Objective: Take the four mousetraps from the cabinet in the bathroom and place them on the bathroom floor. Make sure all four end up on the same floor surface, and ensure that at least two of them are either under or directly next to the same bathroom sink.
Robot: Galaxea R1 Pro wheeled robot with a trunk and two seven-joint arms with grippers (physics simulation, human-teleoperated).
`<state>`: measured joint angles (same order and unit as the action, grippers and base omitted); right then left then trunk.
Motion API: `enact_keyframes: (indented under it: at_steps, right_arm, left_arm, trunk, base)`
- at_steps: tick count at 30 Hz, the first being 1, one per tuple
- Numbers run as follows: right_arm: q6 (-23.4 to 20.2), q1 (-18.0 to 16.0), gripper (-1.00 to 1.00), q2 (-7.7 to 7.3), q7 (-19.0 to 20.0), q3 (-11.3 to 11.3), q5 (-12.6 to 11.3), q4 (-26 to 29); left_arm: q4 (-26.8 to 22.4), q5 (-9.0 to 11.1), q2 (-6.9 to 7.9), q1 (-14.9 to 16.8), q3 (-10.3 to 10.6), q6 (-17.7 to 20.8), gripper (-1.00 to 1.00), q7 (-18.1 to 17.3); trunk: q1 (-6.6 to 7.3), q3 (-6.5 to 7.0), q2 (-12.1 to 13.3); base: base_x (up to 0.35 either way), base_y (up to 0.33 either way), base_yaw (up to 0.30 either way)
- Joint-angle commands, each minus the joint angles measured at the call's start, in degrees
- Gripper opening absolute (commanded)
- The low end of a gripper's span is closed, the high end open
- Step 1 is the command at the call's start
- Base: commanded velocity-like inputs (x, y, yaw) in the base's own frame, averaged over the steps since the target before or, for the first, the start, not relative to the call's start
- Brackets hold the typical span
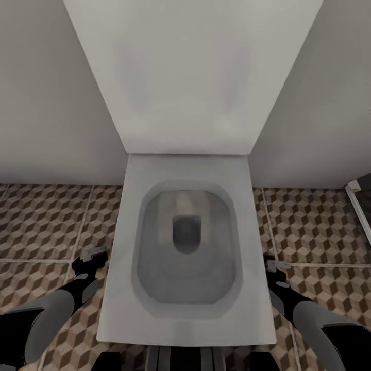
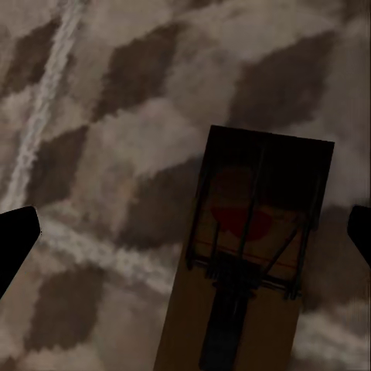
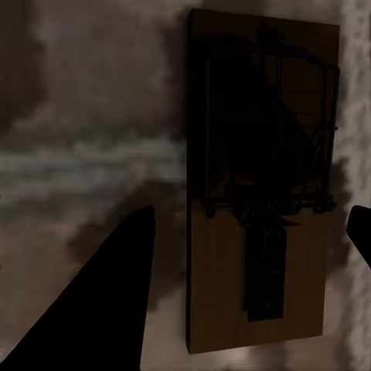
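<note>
Two mousetraps lie flat on the cube-patterned bathroom floor. In the left wrist view, one mousetrap, a brown board with dark wire and a red patch, rests between the spread fingers of my left gripper, untouched. In the right wrist view, the other mousetrap lies between the parted fingers of my right gripper. Seen from the head camera, the left gripper and the right gripper hang low on either side of a toilet. The cabinet and the sink are out of view.
A white toilet with its lid raised stands straight ahead against the pale wall, between my two arms. Patterned tiles stretch to both sides. A white edge shows at the far right.
</note>
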<state>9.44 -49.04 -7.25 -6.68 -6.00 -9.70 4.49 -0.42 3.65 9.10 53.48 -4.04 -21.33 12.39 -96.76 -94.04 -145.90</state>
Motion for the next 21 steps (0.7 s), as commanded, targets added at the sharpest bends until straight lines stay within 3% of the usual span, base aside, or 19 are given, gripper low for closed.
enact_keyframes:
  at_steps: [1, 21]
  right_arm:
    - [-0.6, 0.0, 1.0, -0.05, -0.4, 0.3, -0.9, -0.2]
    - [-0.5, 0.0, 1.0, -0.05, -0.4, 0.3, -0.9, -0.2]
  left_arm:
    - [0.1, 0.2, -0.02, 0.0, -0.4, -0.3, 1.0, -0.2]
    - [0.1, 0.2, -0.02, 0.0, -0.4, -0.2, 1.0, -0.2]
  trunk:
    - [-0.02, 0.18, 0.0]
    - [0.49, 4.62, 0.3]
  base:
    - [0.0, 0.0, 0.0]
    - [0.0, 0.0, 0.0]
